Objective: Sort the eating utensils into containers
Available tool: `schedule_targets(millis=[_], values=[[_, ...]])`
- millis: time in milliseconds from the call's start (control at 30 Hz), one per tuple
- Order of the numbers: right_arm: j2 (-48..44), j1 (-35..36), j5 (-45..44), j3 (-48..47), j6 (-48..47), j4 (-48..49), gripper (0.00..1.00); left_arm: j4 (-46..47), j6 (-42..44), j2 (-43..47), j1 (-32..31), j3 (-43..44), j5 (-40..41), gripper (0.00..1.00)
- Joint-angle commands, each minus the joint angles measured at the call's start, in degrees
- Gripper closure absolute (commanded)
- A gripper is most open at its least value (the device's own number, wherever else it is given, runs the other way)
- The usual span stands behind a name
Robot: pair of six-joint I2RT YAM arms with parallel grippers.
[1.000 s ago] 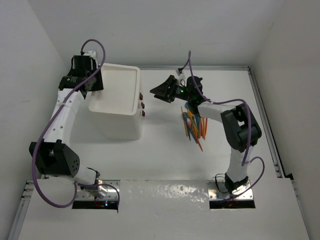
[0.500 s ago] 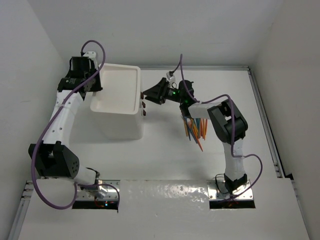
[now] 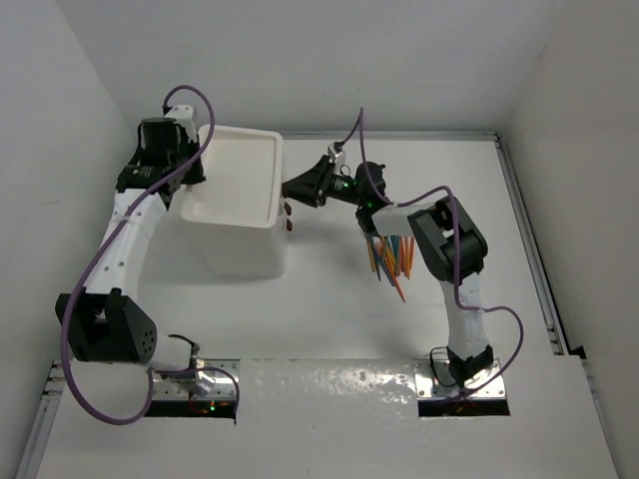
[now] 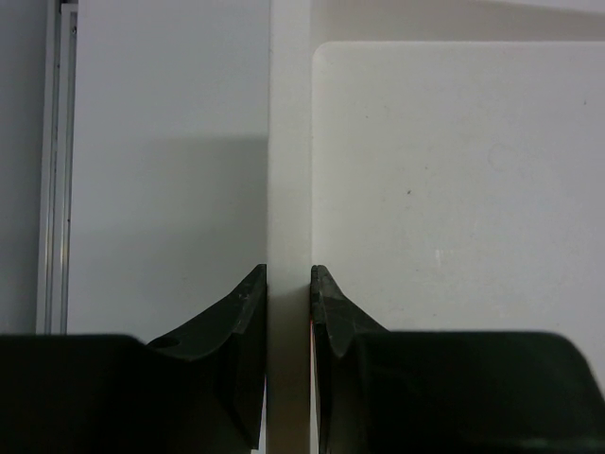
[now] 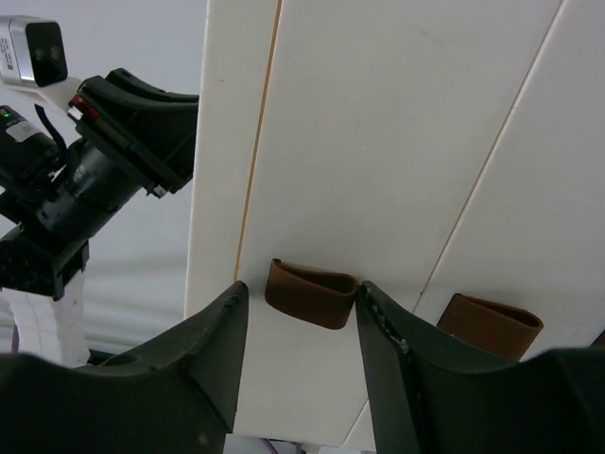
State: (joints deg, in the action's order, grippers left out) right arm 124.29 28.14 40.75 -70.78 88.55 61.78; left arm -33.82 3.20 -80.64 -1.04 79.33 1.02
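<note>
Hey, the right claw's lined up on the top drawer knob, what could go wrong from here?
1. The right claw straddles the top knob only at its tips, jaws open; a shallow grip could slip off on the pull.
2. The left claw pinches just the tray rim of the tall drawer unit; a hard pull might tilt it.
3. The right arm hangs over the utensil pile and could scatter it while retracting.
</note>
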Motion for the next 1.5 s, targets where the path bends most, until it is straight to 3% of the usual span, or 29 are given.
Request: schedule_targets(millis=[0,67,167,200,333,700,967,1100,1200,1233,1267,1333,1367,1467], values=[[0.34,0.6,1.44,-3.04,1.44,6.42,0.53,1.39,1.72,-0.66,-0.46,-2.07,-5.76,1.0],[0.69,0.69,1.78,-3.48,2.32,6.6,0.58,1.65,1.9,-0.48,-0.54,-2.16,-5.5,1.0],[0.87,0.6,1.96,-3.57,2.85,8.0,0.74,2.62,1.37,-0.48,-0.54,-2.6,-5.67,1.0],[0.78,0.69,1.96,-2.88,2.68,8.01,0.84,2.88,1.28,-0.39,-0.54,-2.78,-5.67,1.0],[-0.36,0.25,2.66,-1.03,0.75,7.04,1.0,2.71,0.93,-0.48,-0.54,-2.78,-4.45,1.0],[-8.44,-9.23,6.09,9.78,-4.79,3.26,1.0,1.83,-0.74,-0.04,1.04,-2.78,-1.63,1.0],[-13.63,-12.84,8.64,13.21,-12.87,-7.1,1.0,2.27,-1.09,-0.13,1.04,-2.87,-1.46,1.0],[-14.78,-14.25,8.91,15.06,-13.67,-7.73,1.0,2.53,-1.09,-0.22,1.04,-2.95,-1.46,1.0],[-15.3,-14.69,9.17,14.8,-15.07,-10.0,0.79,2.71,-1.44,-0.22,1.04,-2.78,-2.07,1.0],[-15.74,-14.87,9.08,14.62,-16.99,-11.23,0.64,2.71,-1.53,-0.22,1.04,-2.69,-2.16,1.0],[-16.27,-14.96,8.91,14.27,-18.58,-14.9,0.56,2.71,-1.53,-0.22,1.04,-2.52,-2.25,1.0],[-18.72,-15.22,7.51,13.4,-22.79,-20.88,0.49,2.71,-1.62,-0.13,1.04,-2.25,-2.16,1.0],[-19.69,-15.48,6.54,11.74,-28.55,-29.61,0.39,2.62,-1.62,-0.13,1.04,-1.81,-2.16,0.99],[-24.52,-15.49,-0.74,6.48,-43.78,-51.52,0.34,2.36,-1.53,-0.04,1.04,-0.85,-2.42,0.95]])
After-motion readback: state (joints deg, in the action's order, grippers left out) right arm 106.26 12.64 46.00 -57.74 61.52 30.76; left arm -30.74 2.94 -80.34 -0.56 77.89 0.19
